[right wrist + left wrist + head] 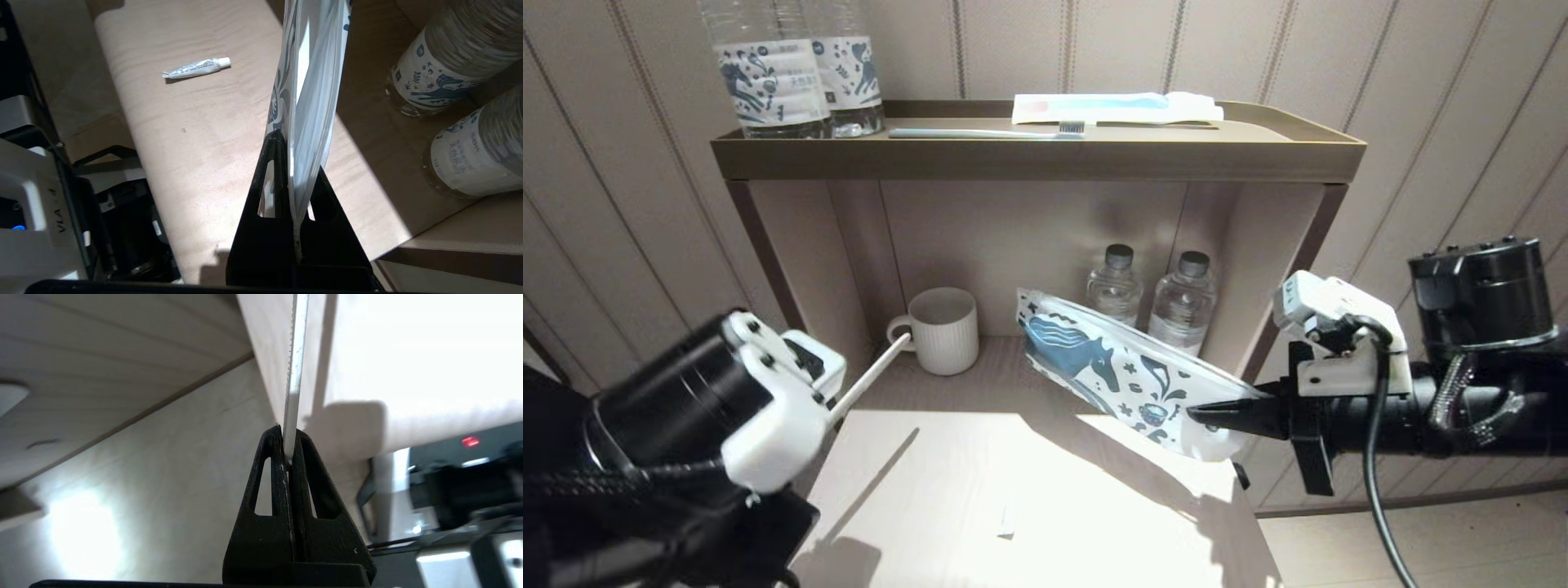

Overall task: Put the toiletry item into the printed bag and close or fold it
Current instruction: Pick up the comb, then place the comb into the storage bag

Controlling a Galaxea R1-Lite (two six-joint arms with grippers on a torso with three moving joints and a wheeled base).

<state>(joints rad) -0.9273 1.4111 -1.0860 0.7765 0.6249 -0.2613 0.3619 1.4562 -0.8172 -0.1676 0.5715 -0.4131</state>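
Note:
The printed bag (1123, 367), white with a blue horse and doodles, hangs tilted above the table's back right. My right gripper (1205, 415) is shut on its lower corner; in the right wrist view the bag (314, 61) rises edge-on from between the fingers. My left gripper (288, 437), low at the table's left edge, is shut on a thin flat white comb with a serrated edge (295, 355). In the head view this comb (870, 376) points like a stick toward the mug. The two grippers are far apart.
A white ribbed mug (943, 329) and two small water bottles (1152, 294) stand in the shelf recess. A small toothpaste tube (196, 68) lies on the wooden table (947, 490). The upper tray (1045, 151) holds two labelled bottles (796, 73), a toothbrush (984, 132) and a packet (1115, 108).

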